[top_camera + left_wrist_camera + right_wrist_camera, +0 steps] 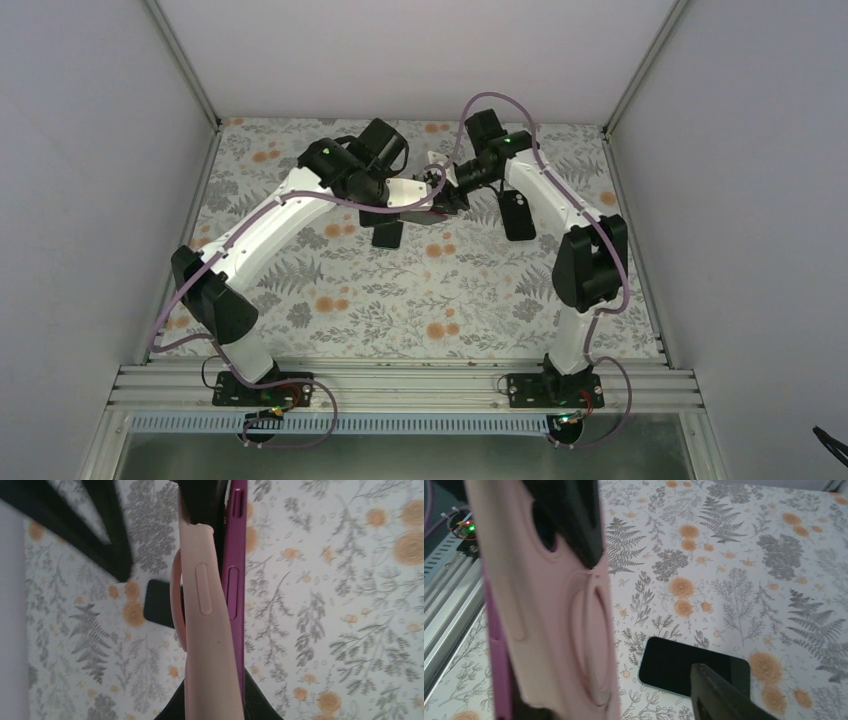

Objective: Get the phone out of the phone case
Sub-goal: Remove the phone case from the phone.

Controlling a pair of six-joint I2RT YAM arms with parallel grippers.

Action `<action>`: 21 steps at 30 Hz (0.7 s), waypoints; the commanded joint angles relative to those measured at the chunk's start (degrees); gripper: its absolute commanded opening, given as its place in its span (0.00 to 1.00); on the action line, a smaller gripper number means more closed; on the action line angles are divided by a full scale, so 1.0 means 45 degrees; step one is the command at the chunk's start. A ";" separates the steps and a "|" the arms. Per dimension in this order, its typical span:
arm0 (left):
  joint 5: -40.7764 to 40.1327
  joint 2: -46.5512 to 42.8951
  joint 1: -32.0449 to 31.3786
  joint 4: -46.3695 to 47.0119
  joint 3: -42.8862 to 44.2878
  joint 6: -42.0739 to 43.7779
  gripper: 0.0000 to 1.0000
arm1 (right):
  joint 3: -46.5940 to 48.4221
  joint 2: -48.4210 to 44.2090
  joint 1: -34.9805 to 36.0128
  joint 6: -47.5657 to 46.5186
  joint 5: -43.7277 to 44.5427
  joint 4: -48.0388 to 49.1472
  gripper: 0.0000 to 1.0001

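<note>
The pink phone case point(206, 630) and the magenta phone point(235, 590) in it are held edge-on above the table. My left gripper point(215, 692) is shut on both, one black finger on each side. Near the case's far corner, something dark point(200, 500) sits between case and phone. In the right wrist view the case's back point(549, 610) fills the left, with the phone's edge point(499, 675) behind it. My right gripper point(614, 695) is open: one finger point(719, 695) stands well clear of the case, and the other is mostly hidden. From above, both grippers point(425, 192) point(447, 185) meet at the back middle.
A black phone point(674, 665) point(388, 233) lies flat on the floral table below the grippers. Another dark slab point(517, 215) lies beside the right arm. White walls enclose the table on three sides, and an aluminium rail point(400, 385) runs along the near edge.
</note>
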 commanded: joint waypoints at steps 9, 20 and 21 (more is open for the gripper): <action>-0.1618 -0.0008 0.0389 1.4132 -0.0646 -0.0155 0.03 | 0.0381 -0.0399 0.2688 0.0400 -0.5802 -0.3712 0.19; -0.0950 -0.0603 0.0760 1.3574 -0.1145 -0.0088 0.43 | 0.0632 -0.0881 0.2122 0.1149 -0.5749 -0.3379 0.03; -0.0927 -0.0645 0.0779 1.3569 -0.1262 -0.0078 0.55 | 0.0656 -0.0877 0.2080 0.1242 -0.5736 -0.3380 0.03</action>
